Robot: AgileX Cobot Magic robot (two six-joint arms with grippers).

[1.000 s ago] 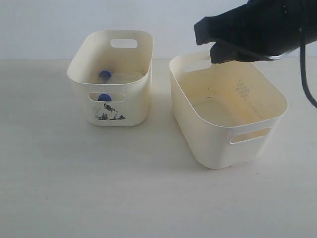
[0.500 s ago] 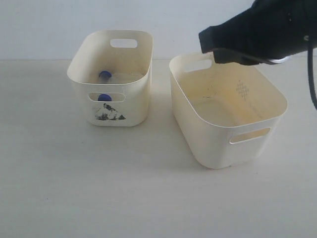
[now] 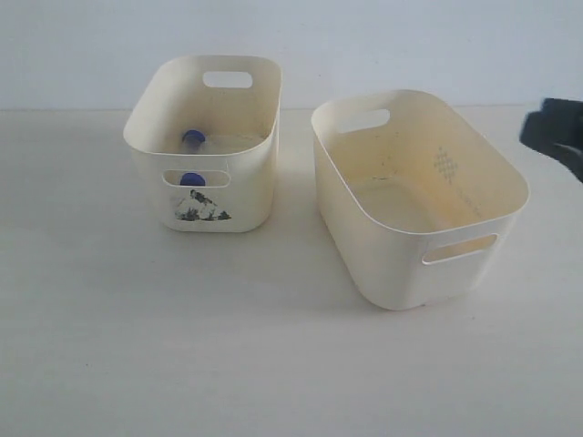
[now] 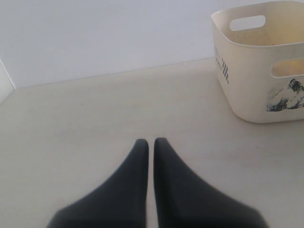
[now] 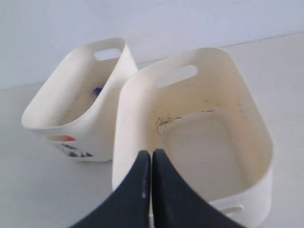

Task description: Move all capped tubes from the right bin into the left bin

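Observation:
The left bin [image 3: 248, 182], with a dark printed picture on its front, holds capped tubes: one blue cap [image 3: 192, 137] shows inside and another blue cap [image 3: 191, 179] through the handle slot. The right wrist view adds an orange-red cap [image 5: 61, 138] behind that slot. No tube shows inside the larger right bin [image 3: 392, 264]. My right gripper [image 3: 554, 133] is a dark blur at the right edge, beside the right bin. Its fingers are shut on nothing [image 5: 152, 153] near the right bin's rim [image 5: 127, 118]. My left gripper [image 4: 148, 141] is shut, over bare table, apart from the left bin [image 4: 247, 80].
Both bins stand on a pale tabletop [image 3: 182, 337] with a white wall behind. A narrow gap separates the bins. The left gripper is outside the exterior view.
The right arm has drawn back from above the right bin's far side to the right edge of the exterior view. The bins and tubes have not moved.

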